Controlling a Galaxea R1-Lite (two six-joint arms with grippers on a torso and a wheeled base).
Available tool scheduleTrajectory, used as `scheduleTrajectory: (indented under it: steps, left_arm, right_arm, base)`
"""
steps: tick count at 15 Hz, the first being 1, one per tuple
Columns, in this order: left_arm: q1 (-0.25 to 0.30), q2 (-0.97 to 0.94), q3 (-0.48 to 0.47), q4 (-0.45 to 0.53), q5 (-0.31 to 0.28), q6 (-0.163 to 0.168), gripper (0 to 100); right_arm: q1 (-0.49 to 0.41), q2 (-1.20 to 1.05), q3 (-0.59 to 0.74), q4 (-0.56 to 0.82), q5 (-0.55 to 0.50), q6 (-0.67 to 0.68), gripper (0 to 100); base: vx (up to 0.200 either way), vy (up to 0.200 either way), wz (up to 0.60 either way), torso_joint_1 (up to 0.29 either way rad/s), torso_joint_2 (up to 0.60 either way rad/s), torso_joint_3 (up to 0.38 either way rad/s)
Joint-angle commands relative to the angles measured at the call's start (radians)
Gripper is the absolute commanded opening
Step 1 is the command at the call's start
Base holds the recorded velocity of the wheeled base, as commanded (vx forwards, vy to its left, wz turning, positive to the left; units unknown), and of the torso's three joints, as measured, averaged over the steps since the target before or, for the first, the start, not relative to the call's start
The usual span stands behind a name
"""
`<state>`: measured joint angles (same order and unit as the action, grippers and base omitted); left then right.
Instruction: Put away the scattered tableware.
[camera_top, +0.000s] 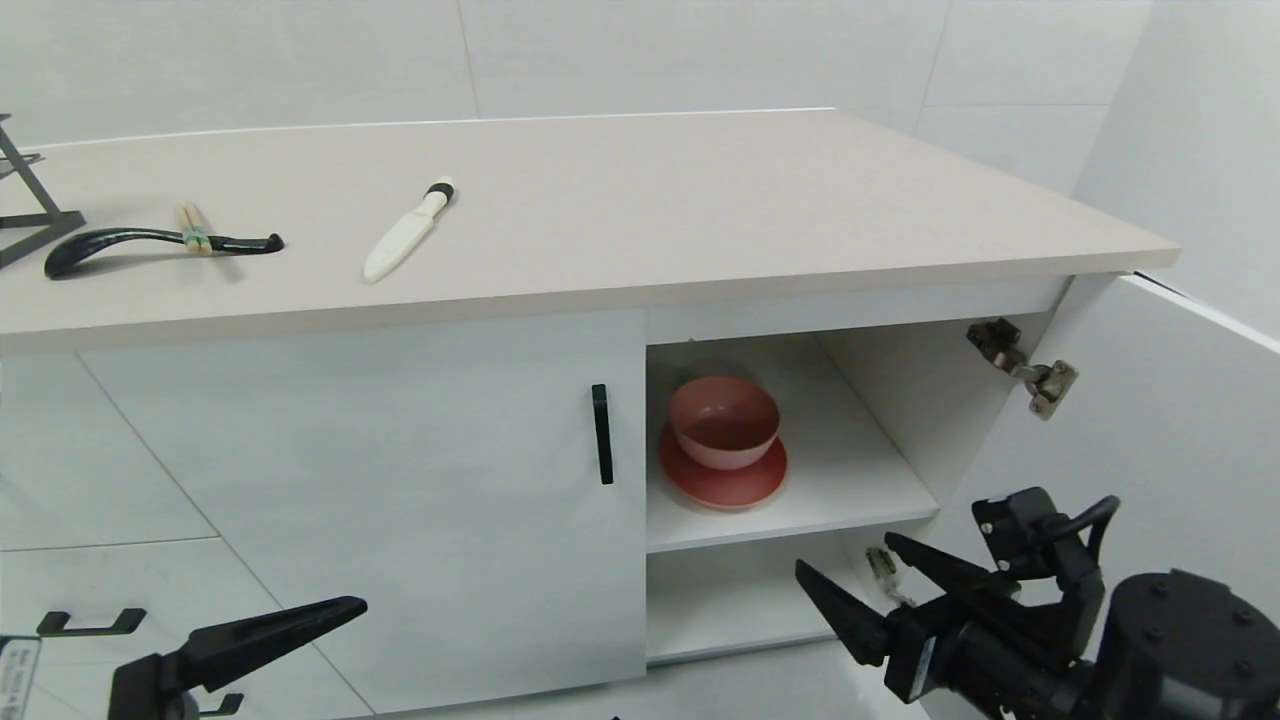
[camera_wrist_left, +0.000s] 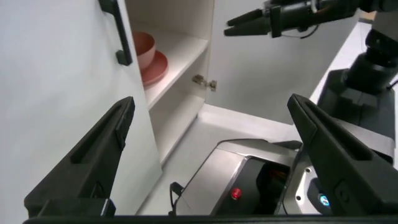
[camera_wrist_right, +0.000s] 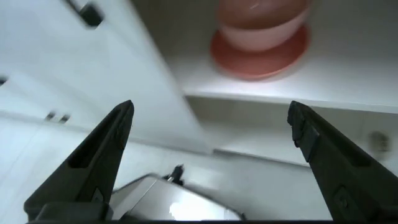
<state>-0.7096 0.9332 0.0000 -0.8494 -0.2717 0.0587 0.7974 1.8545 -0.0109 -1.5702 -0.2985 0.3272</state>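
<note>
Head view has the right gripper (camera_top: 845, 560) low at the open cabinet, jaws apart and empty, with the bowl (camera_top: 725, 420) sitting on a plate (camera_top: 722, 482) on the shelf (camera_top: 860, 490) above, ahead and slightly left of it. The left gripper (camera_wrist_left: 210, 102), spread wide and holding nothing, hangs low before the closed door (camera_top: 400, 480). Well above and beyond it on the counter (camera_top: 700, 200) lie a knife (camera_top: 410, 230), a ladle (camera_top: 120, 244) and chopsticks (camera_top: 195, 232) touching the ladle's handle.
</note>
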Motion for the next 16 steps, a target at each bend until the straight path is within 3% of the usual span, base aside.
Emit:
scheduleTrajectory:
  steps: [1,2,7,10,11,13,14,16]
  left_arm:
    - [0.025,-0.042,0.0,0.003,0.0,0.0,100]
    - [0.056,-0.06,0.0,0.003,0.0,0.0,100]
    - [0.254,-0.086,0.0,0.033,0.002,-0.002,100]
    - [0.38,-0.228,0.0,0.15,0.0,-0.051,100]
    - [0.414,-0.317,0.0,0.197,-0.001,-0.1,100]
    - [0.466,-0.429,0.0,0.257,-0.003,-0.155,100]
    - [0.532,-0.484,0.0,0.277,-0.027,-0.169,100]
    - [0.625,-0.537,0.0,0.289,-0.124,-0.208,100]
  right_arm:
    - [0.026,-0.052,0.011,-0.001,-0.088,-0.008,100]
    - [0.046,-0.069,0.011,-0.001,-0.151,-0.007,100]
    - [0.043,-0.33,0.011,0.006,-0.152,-0.089,100]
    - [0.045,-0.557,0.011,0.239,-0.152,-0.102,100]
    - [0.046,-0.683,0.011,0.368,-0.151,-0.132,100]
    - [0.049,-0.85,0.011,0.567,-0.151,-0.177,100]
    - [0.048,-0.989,0.011,0.76,-0.151,-0.232,100]
    - [0.019,-1.226,0.011,1.007,-0.151,-0.309,100]
  base:
    - [0.0,0.0,0.0,0.0,0.0,0.0]
    - [0.0,0.0,0.0,0.0,0.0,0.0]
    - [0.0,0.0,0.0,0.0,0.0,0.0]
    - [0.0,0.0,0.0,0.0,0.0,0.0]
    - [0.0,0.0,0.0,0.0,0.0,0.0]
    - [0.0,0.0,0.0,0.0,0.0,0.0]
    - [0.0,0.0,0.0,0.0,0.0,0.0]
    - [0.0,0.0,0.0,0.0,0.0,0.0]
